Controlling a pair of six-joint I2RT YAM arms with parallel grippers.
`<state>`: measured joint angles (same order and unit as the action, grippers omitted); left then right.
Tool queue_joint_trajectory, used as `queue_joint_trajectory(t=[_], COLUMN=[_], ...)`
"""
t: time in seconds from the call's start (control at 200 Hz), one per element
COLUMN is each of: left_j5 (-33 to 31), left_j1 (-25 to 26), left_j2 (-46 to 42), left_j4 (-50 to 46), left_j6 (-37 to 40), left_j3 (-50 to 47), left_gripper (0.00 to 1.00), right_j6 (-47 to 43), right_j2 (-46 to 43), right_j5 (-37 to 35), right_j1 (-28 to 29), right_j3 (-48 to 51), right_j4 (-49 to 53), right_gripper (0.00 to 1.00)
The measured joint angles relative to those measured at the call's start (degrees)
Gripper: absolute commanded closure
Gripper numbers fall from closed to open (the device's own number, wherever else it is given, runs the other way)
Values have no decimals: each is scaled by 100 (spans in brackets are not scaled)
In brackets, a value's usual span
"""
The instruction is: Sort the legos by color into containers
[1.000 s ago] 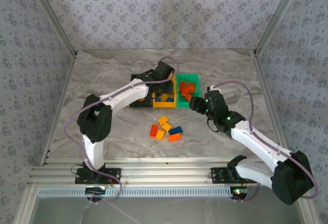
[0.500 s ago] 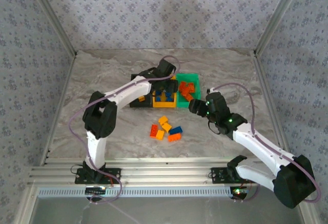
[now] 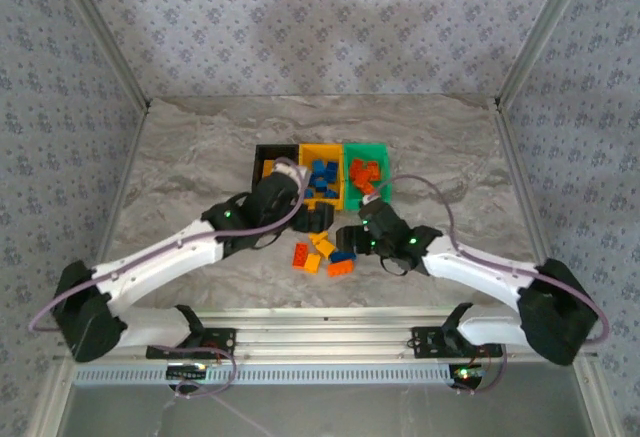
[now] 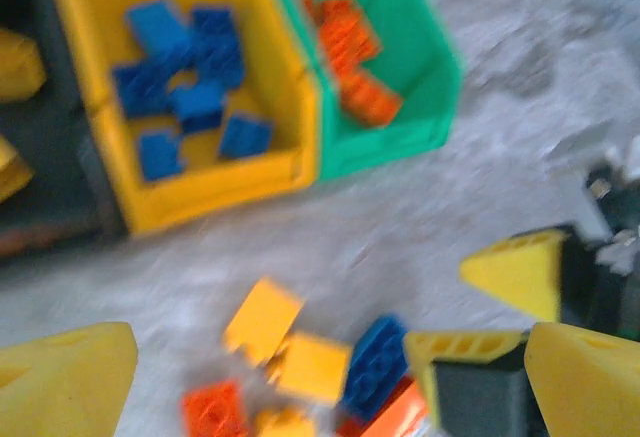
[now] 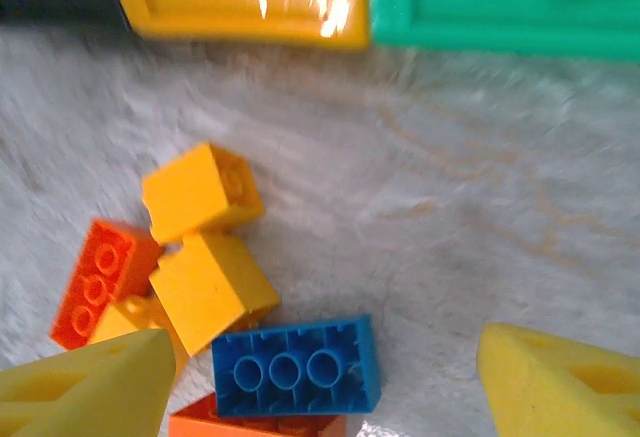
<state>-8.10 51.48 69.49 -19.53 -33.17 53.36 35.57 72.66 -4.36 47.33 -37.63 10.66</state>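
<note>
Three containers stand in a row: a black bin (image 3: 266, 160), a yellow bin (image 3: 322, 195) with blue legos (image 4: 190, 87) in it, and a green bin (image 3: 380, 152) with red-orange legos (image 4: 350, 52) in it. Yellow bricks (image 4: 15, 67) lie in the black bin. Loose legos lie in a small pile (image 3: 322, 254) in front of the bins. My left gripper (image 3: 315, 220) hovers open above the pile's far side. My right gripper (image 5: 320, 387) is open and low, its fingers either side of an upside-down blue brick (image 5: 297, 365) without touching it.
Around the blue brick lie three yellow bricks (image 5: 200, 192) (image 5: 212, 287), a red-orange brick (image 5: 100, 279) and an orange one (image 5: 255, 424) partly under it. The two grippers are close together over the pile. Bare marble table (image 3: 180, 157) stretches left and right of the bins.
My left arm has drawn back from above the bins to the loose pile, and its gripper has opened. My right gripper has moved left and down to the blue brick.
</note>
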Motion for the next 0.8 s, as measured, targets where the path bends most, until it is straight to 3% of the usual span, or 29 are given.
queue_joint_trajectory(t=[0.15,0.33,0.59,0.799], left_j5=[-479,-927,-1322,-1471], left_j1=[-9,-9,-33,-136], left_j2=[-1143,-2186,-2879,-3117], left_j4=[-319,-734,-1204,-1388], left_j6=[-356,-804,-1309,-1458], left_j3=[-1099,-1759,-2310,-2363], left_gripper=[0,0,0,0], right_j6=[-136,-267,-422,-494], right_j2=[820,1674,2767,3075], right_j5=[-214,-354,-380,-378], right_j1=[378,437,461,529], right_j3=[-463,-1198,-1943,-2151], right_j4=[-61,-229,-245,-177], right_gripper=[19,20,24,37])
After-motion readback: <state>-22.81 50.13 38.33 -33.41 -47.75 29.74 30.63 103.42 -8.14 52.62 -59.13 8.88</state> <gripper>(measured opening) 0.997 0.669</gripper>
